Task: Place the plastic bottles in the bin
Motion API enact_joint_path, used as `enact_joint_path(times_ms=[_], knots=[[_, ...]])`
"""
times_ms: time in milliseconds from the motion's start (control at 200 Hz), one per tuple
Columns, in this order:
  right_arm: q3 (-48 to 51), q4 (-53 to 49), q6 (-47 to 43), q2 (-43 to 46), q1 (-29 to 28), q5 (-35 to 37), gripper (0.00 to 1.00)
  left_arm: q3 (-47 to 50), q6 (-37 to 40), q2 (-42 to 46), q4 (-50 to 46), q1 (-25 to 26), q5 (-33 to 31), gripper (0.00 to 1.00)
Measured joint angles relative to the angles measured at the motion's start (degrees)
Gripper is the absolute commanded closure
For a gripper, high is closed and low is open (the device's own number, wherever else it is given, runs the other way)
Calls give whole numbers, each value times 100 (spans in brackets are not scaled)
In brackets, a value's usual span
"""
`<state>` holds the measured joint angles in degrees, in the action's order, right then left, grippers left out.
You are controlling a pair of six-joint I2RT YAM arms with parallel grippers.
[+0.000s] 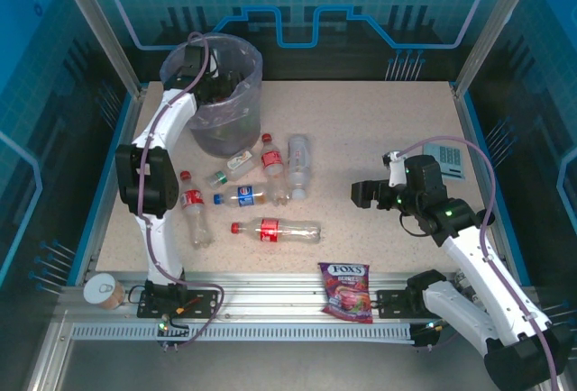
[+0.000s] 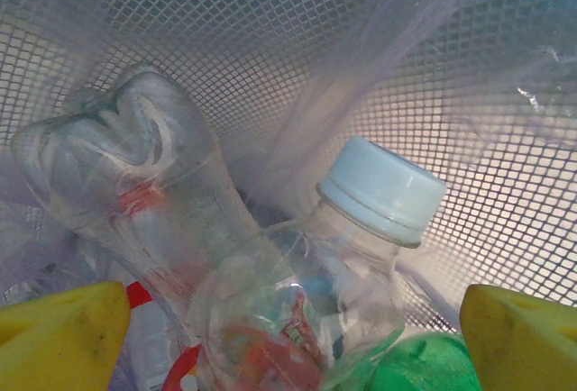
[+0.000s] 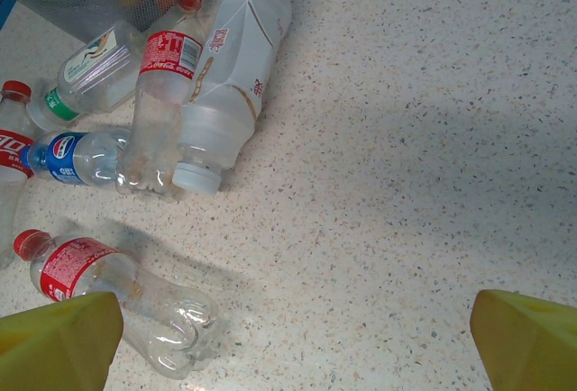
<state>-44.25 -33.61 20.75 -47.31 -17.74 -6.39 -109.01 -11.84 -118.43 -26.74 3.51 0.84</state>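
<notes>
The speckled table (image 1: 379,121) lies under both arms. The big grey bin (image 1: 236,107), with its lilac bag, stands at the far side of the table. The left arm reaches up and over its rim.

The left claw (image 2: 288,346) hangs inside the bin, looking down at the net wall. Its two yellow fingers (image 2: 54,337) are wide apart and hold nothing. Right below the gap between them lies a clear bottle (image 2: 297,310) with a pale blue cap. A green bottle (image 2: 424,364) peeks out just beside the right finger. A second clear bottle (image 2: 135,175) lies ahead of the left finger, with its bumpy bottom end facing up.

The right claw (image 1: 363,195) hovers over bare table. Its yellow fingers (image 3: 527,341) are also wide apart, with nothing in them.

Six bottles lie on their sides in a loose bunch to the left of this claw, between it and the bin:
- The white bottle (image 3: 230,76) is the nearest one.
- A red-label bottle (image 3: 162,85) lies touching the white one.
- The blue-label bottle (image 3: 77,157) and a small green-banded bottle (image 3: 90,71) lie past those two.
- Another red-label bottle (image 3: 99,283) lies close by the claw's left finger.
- One more bottle with a red cap (image 1: 192,206) lies farthest left, next to the left arm.

A purple candy bag (image 1: 345,290) lies behind the right claw, at the near edge. A paper cup (image 1: 104,290) stands at the near left corner, far from both claws.
</notes>
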Motion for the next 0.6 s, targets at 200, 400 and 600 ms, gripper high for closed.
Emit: enact_joint_path(times_ms=[200,400,600], knots=[[0,0,0,-31,0,-2,0,-90,24,160,-101,0,0,1],[0,7,0,-111,0,-2,0,-442,151,721,-302,2,-2,1],[0,22,-2,-225,0,-24,0,-894,330,1325,-645,4,-74,1]])
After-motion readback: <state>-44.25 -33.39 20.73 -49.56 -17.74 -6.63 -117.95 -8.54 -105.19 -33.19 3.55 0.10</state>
